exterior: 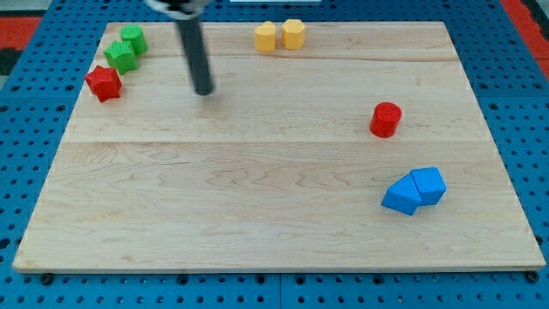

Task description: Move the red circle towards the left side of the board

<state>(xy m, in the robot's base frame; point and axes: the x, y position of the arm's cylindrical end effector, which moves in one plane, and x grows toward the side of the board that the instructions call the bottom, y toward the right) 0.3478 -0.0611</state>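
The red circle (386, 118), a short red cylinder, stands on the wooden board (257, 197) right of centre. My tip (203, 91) is the lower end of a dark rod that comes down from the view's top. It rests on the board in the upper left part, far to the left of the red circle and a little higher in the view. It touches no block.
A red star-like block (104, 82) lies near the left edge. Two green blocks (125, 48) touch each other above it. Two yellow blocks (280, 36) sit side by side at the top edge. Two blue blocks (414, 190) touch at the lower right.
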